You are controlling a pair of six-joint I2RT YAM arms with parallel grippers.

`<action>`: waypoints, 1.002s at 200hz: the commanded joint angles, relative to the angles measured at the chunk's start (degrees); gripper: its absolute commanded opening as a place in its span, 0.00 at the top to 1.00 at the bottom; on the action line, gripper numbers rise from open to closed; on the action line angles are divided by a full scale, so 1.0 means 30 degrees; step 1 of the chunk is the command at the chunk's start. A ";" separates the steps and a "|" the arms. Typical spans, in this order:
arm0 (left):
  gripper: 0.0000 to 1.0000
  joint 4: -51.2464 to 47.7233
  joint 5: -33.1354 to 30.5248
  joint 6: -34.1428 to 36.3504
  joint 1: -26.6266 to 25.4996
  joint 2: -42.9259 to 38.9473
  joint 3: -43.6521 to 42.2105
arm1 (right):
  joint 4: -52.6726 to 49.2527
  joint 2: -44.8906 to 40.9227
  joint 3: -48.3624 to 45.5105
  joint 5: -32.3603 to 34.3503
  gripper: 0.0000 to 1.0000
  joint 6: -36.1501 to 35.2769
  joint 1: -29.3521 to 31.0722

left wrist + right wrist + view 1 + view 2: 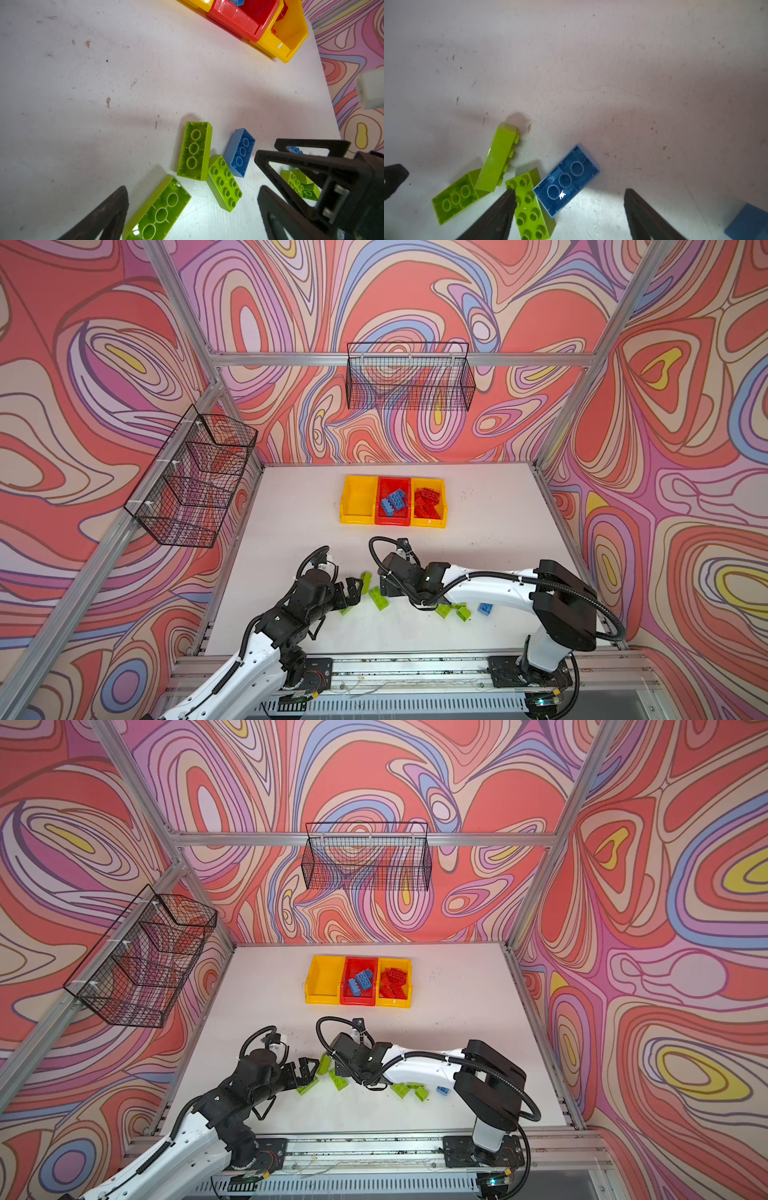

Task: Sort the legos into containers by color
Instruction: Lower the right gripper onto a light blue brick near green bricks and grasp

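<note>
right pincer (pixel 569 192) wide open, gripping nothing. upturned blue brick (pixel 566 178) lies between its fingers, one finger overlaps studded green brick (pixel 529 209). left pincer (pixel 192 190) fully spread, empty, above hollow-side-up green brick (pixel 160 212). far end of bench (pixel 498 510): empty yellow bin (pixel 357 499), red bin (pixel 392 521) holding blue bricks (pixel 395 502), second yellow bin (pixel 428 522) holding red bricks (pixel 428 504).

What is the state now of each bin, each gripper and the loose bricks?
Left yellow bin: empty.
Red bin: holds blue bricks.
Right yellow bin: holds red bricks.
Left gripper: open.
Right gripper: open.
Blue brick below it: upside down, not gripped.
Green bricks: unsorted.
</note>
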 commanded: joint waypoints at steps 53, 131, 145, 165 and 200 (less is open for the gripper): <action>0.00 -0.2104 -0.0648 -0.0838 0.0021 -0.3488 -0.1022 | 0.0478 0.2520 0.0966 0.0617 0.25 0.3217 0.0078; 0.00 -0.1632 -0.0563 -0.0367 0.0021 -0.2621 -0.1018 | -0.0539 0.3675 0.1980 0.0655 0.60 0.2880 0.0020; 0.00 -0.1381 -0.0568 -0.0308 0.0021 -0.2256 -0.0918 | -0.0560 0.3467 0.2181 0.0451 0.62 0.2282 -0.0379; 0.00 -0.0942 -0.0423 -0.0249 0.0021 -0.1672 -0.0746 | -0.0564 0.2773 0.2157 0.0445 0.64 0.1438 -0.1394; 0.00 -0.0363 -0.0405 -0.0190 0.0021 -0.0577 -0.0422 | -0.0465 0.1743 0.2286 0.0317 0.66 -0.0232 -0.3159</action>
